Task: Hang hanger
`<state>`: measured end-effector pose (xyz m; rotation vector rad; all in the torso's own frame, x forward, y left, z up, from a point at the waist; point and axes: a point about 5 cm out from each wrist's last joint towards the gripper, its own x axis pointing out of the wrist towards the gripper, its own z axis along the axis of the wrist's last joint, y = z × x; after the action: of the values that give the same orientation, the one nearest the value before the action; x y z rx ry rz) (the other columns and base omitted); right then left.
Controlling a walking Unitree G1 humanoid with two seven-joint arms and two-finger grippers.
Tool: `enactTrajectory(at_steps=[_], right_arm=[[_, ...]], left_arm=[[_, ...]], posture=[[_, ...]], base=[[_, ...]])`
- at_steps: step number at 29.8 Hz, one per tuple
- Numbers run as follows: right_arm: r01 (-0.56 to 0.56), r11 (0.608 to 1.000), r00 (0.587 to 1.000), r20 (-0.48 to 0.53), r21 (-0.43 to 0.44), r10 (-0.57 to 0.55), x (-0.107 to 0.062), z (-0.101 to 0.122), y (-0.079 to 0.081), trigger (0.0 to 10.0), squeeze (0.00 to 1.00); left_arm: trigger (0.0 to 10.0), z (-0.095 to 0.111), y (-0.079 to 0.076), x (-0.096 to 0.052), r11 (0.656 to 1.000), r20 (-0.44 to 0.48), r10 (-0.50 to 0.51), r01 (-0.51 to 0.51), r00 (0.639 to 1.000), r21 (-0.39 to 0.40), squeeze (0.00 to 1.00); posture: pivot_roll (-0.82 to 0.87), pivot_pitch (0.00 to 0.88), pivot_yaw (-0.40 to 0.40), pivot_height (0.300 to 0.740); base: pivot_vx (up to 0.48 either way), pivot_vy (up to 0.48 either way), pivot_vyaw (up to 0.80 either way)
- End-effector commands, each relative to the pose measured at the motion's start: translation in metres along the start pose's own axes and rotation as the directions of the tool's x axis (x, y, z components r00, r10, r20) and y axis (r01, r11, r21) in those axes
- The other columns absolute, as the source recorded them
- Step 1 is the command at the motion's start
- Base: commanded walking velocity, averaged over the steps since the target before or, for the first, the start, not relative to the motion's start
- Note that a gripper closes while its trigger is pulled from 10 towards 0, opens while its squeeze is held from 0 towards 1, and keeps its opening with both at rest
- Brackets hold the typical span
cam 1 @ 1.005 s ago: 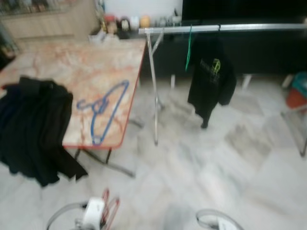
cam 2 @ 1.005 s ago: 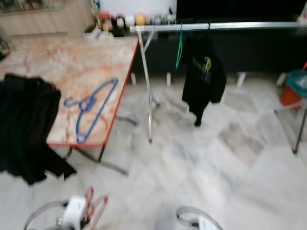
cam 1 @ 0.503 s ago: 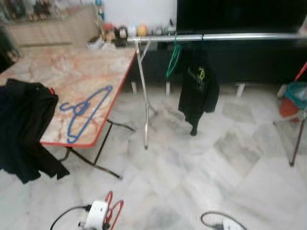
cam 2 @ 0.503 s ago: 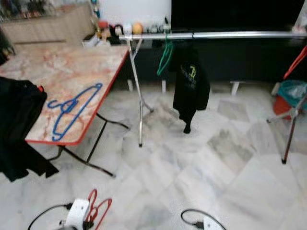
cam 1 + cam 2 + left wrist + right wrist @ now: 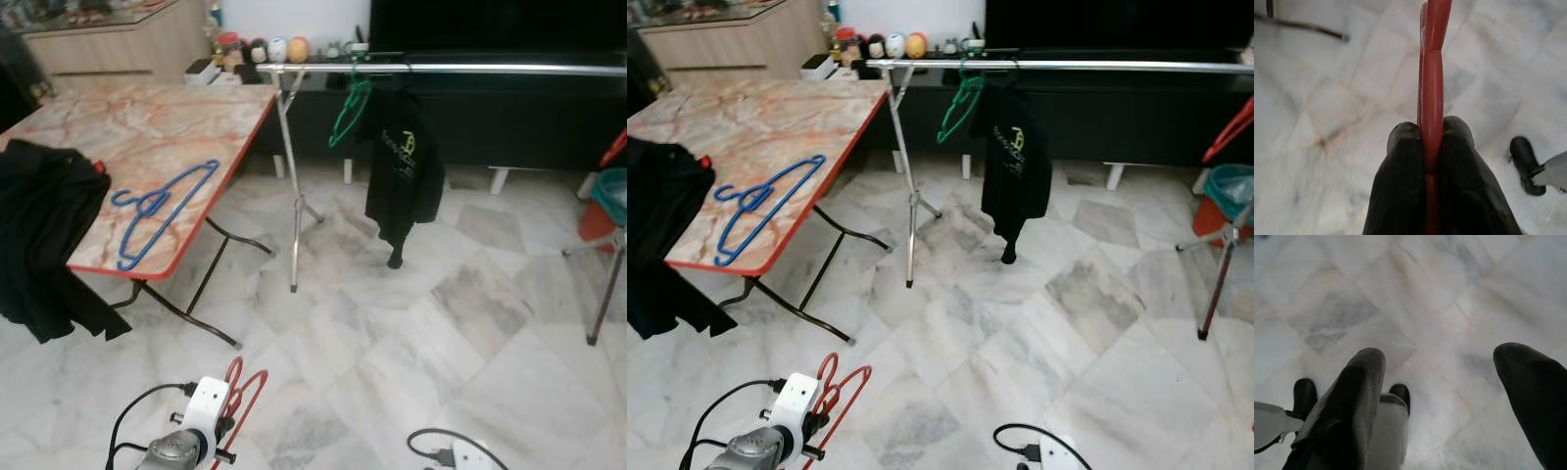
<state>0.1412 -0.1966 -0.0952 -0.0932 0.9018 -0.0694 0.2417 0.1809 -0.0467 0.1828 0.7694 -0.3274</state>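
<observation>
No nearer now than a second ago, the clothes rail (image 5: 470, 69) stands ahead while the left gripper (image 5: 1432, 147) pinches the red hanger (image 5: 240, 392) low over the floor, the right gripper (image 5: 1449, 396) spread; lift the hook above the rail's bare stretch beside the black shirt (image 5: 404, 171).

Our left gripper (image 5: 1432, 147): low at 7 o'clock, fingers clamped on red hanger (image 5: 1432, 73) | our right gripper (image 5: 1442, 382): fingers spread, idle
</observation>
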Motion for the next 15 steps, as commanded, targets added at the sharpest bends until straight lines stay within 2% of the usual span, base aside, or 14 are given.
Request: enactTrajectory(at_steps=[1, 2, 3, 5, 6, 7, 10, 11, 12, 13, 14, 15], right_arm=[[-0.030, 0.999, 0.999, 0.043, -0.036, 0.031, 0.000, 0.005, 0.004, 10.0, 0.00], [-0.044, 0.998, 0.997, 0.053, -0.051, 0.047, 0.000, 0.006, 0.005, 10.0, 0.00], [-0.063, 0.994, 0.990, 0.117, -0.085, 0.073, 0.003, 0.022, 0.003, 10.0, 0.00], [-0.080, 0.987, 0.941, 0.315, -0.141, 0.121, 0.009, 0.075, -0.007, 10.0, 0.00], [-0.082, 0.983, 0.914, 0.380, -0.166, 0.141, 0.009, 0.094, -0.011, 10.0, 0.00], [-0.073, 0.970, 0.887, 0.429, -0.232, 0.169, 0.008, 0.110, -0.015, 10.0, 0.00], [-0.069, 0.958, 0.876, 0.443, -0.277, 0.191, 0.006, 0.113, -0.015, 10.0, 0.00], [0.010, 0.933, 0.830, 0.524, -0.359, 0.193, 0.001, 0.124, -0.019, 10.0, 0.00], [0.101, 0.889, 0.764, 0.607, -0.447, 0.218, -0.006, 0.137, -0.026, 10.0, 0.00], [0.160, 0.853, 0.714, 0.655, -0.497, 0.248, -0.012, 0.146, -0.030, 10.0, 0.00], [0.107, 0.865, 0.743, 0.618, -0.491, 0.259, -0.010, 0.147, -0.037, 10.0, 0.00], [-0.009, 0.890, 0.759, 0.577, -0.456, 0.303, -0.009, 0.149, -0.037, 10.0, 0.00]], left_arm=[[10.0, 0.036, 0.003, 0.004, 0.994, 0.107, -0.082, 0.073, 0.991, 0.079, 0.00], [10.0, 0.044, 0.002, 0.004, 0.990, 0.128, -0.113, 0.100, 0.985, 0.101, 0.00], [10.0, 0.057, 0.000, 0.005, 0.980, 0.154, -0.159, 0.137, 0.975, 0.141, 0.00], [10.0, 0.073, -0.002, 0.005, 0.963, 0.182, -0.214, 0.175, 0.960, 0.206, 0.00], [10.0, 0.079, -0.002, 0.005, 0.955, 0.191, -0.231, 0.185, 0.954, 0.231, 0.00], [10.0, 0.087, -0.005, 0.004, 0.940, 0.200, -0.268, 0.210, 0.943, 0.269, 0.00], [10.0, 0.094, -0.006, 0.004, 0.927, 0.206, -0.293, 0.225, 0.933, 0.300, 0.00], [10.0, 0.097, -0.008, 0.004, 0.920, 0.210, -0.309, 0.235, 0.928, 0.315, 0.00], [10.0, 0.100, -0.009, 0.003, 0.908, 0.209, -0.332, 0.252, 0.920, 0.334, 0.00], [10.0, 0.102, -0.010, 0.003, 0.901, 0.207, -0.347, 0.264, 0.915, 0.345, 0.00], [10.0, 0.102, -0.012, 0.002, 0.885, 0.196, -0.376, 0.288, 0.906, 0.366, 0.00], [10.0, 0.103, -0.014, 0.002, 0.866, 0.182, -0.406, 0.312, 0.896, 0.391, 0.00]], posture=[[-0.07, 0.000, 0.074, 0.740], [-0.07, 0.000, 0.074, 0.740], [-0.07, 0.000, 0.074, 0.740], [-0.08, 0.000, 0.072, 0.740], [-0.08, 0.000, 0.072, 0.740], [-0.08, 0.000, 0.072, 0.740], [-0.08, 0.000, 0.072, 0.740], [-0.08, 0.000, 0.072, 0.740], [-0.08, 0.000, 0.072, 0.740], [-0.08, 0.000, 0.072, 0.740], [-0.08, 0.000, 0.074, 0.740], [-0.08, 0.000, 0.075, 0.740]], base=[[0.000, 0.000, 0.00], [0.000, 0.000, 0.00], [0.000, 0.000, 0.00], [0.000, 0.000, 0.00], [0.000, 0.000, 0.00], [0.000, 0.000, 0.00], [0.000, 0.000, 0.00], [0.000, 0.000, 0.00], [0.000, 0.000, 0.00], [0.000, 0.000, 0.00], [0.000, 0.000, 0.00], [0.000, 0.000, 0.00]])
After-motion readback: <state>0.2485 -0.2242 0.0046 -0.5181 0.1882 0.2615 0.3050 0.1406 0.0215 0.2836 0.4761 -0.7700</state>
